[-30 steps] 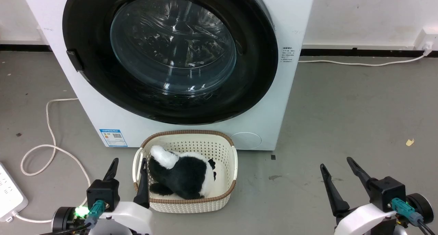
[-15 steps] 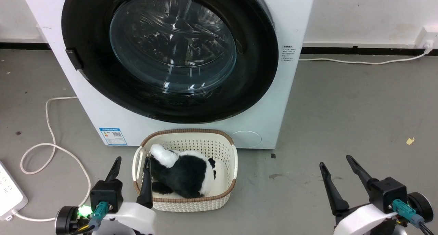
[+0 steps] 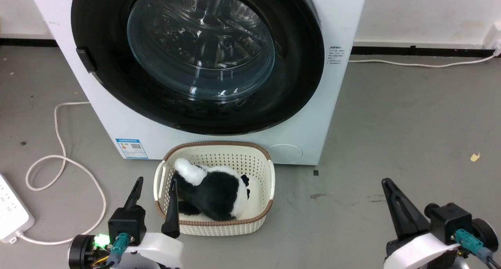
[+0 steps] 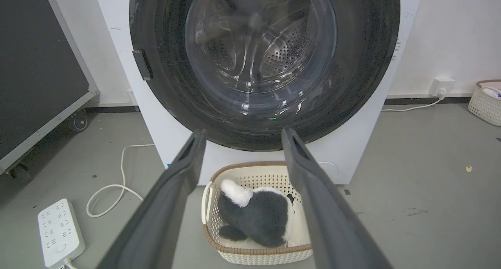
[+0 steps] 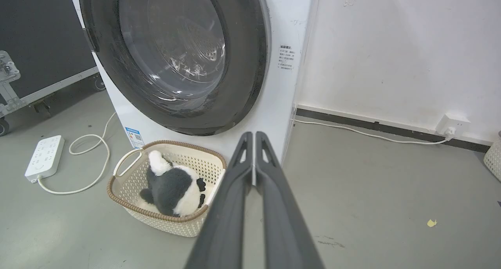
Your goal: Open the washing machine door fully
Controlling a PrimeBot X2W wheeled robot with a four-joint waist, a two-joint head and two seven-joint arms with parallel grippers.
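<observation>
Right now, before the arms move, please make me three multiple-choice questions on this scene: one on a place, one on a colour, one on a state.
1. Where is the basket? A) on a table B) on the floor below the door C) on a shelf
2. What colours has the soft toy? A) brown B) black and white C) red
3. How is the right gripper? A) shut, empty B) wide open C) shut on a sock
Answers: 1 B, it stands before the washing machine; 2 B, dark body, white patches; 3 A, its fingers meet with nothing between.
</observation>
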